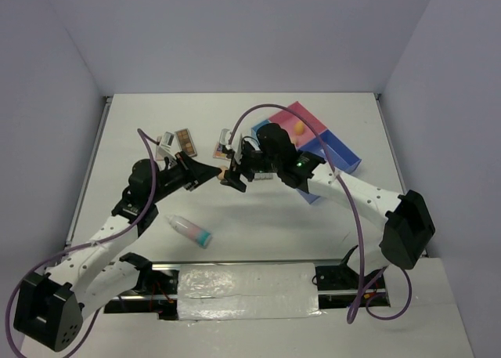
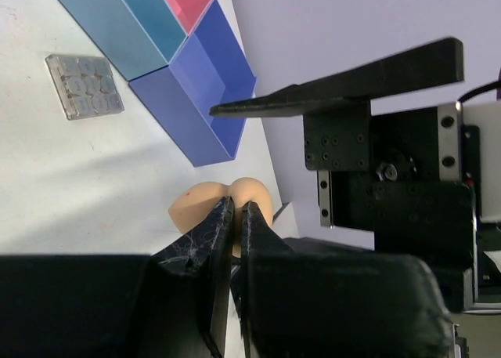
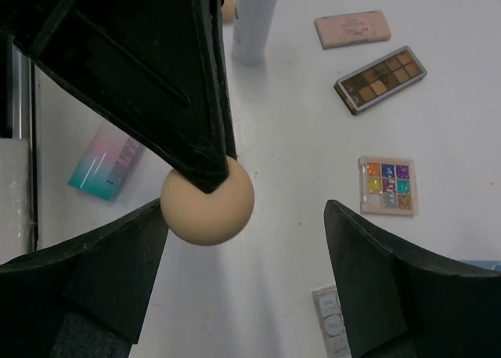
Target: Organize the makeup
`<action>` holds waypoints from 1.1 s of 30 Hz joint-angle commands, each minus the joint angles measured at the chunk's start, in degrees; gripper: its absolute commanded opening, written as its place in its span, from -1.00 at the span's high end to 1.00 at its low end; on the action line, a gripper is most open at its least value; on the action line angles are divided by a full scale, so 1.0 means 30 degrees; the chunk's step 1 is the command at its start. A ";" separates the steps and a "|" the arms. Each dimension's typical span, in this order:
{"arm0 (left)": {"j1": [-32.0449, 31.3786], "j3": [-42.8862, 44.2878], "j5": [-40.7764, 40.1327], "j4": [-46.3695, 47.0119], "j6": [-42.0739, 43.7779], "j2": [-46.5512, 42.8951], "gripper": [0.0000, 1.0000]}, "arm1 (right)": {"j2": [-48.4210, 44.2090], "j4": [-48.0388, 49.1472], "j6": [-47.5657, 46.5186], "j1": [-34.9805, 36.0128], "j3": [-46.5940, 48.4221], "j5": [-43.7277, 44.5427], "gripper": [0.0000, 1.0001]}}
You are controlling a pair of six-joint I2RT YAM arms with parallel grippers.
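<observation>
My left gripper (image 2: 236,204) is shut on a tan egg-shaped sponge (image 2: 200,209), held above the table mid-scene (image 1: 225,172). My right gripper (image 3: 247,214) stands open around it. The sponge (image 3: 210,205) hangs close to its left finger, apart from the right one. The left gripper's black fingers (image 3: 176,92) come in from the upper left. On the table lie a peach palette (image 3: 353,28), a brown palette (image 3: 380,79), a multicoloured palette (image 3: 387,185) and a grey palette (image 2: 84,85). A white bottle (image 3: 254,21) stands at the far side. The teal-capped tube (image 1: 190,230) lies near the left arm.
The pink-and-blue compartmented tray (image 1: 338,150) sits at the back right, behind the right arm, with an orange sponge (image 1: 298,128) in a pink compartment. The two arms meet tip to tip over the table's middle.
</observation>
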 commanded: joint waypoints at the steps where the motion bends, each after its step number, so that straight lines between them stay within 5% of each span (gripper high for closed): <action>1: -0.0136 0.0525 -0.0211 0.1963 -0.0052 0.0211 1.00 | -0.0187 0.1397 -0.0702 0.0515 0.0589 0.1691 -0.71; 5: -0.0136 0.0671 -0.0065 0.2021 0.0065 0.0533 1.00 | -0.0069 0.1280 -0.0762 0.0545 0.0647 0.1399 -0.61; 12: -0.0136 0.0817 0.0375 0.2315 0.0065 0.1294 1.00 | 0.0224 0.0841 -0.0879 0.0603 0.0852 0.1077 0.31; 18: -0.0136 0.1198 0.0755 0.2228 0.0240 0.1823 0.96 | 0.0165 0.0460 -0.0938 0.0574 0.0736 0.0636 0.58; 21: -0.0136 0.1900 0.0901 0.0971 0.0912 0.1999 0.14 | 0.0019 0.0401 -0.0996 0.0574 0.0444 0.0812 0.60; 22: -0.0136 0.2366 0.0815 0.0097 0.1408 0.1999 -0.30 | -0.0098 0.0343 -0.1025 0.0574 0.0210 0.0842 0.60; 23: -0.0136 0.2603 0.0698 -0.0434 0.1645 0.1970 -0.45 | -0.0186 0.0313 -0.1112 0.0545 0.0092 0.0929 0.60; 26: -0.0136 0.3306 -0.0033 -0.1842 0.2582 0.1649 -0.73 | -0.0508 0.0167 -0.1143 0.0545 -0.0435 0.1075 0.60; 33: -0.0078 0.5298 -0.2840 -0.5732 0.4926 0.0945 -0.78 | -0.1270 -0.0331 -0.0033 -0.0771 -0.1344 0.1193 0.61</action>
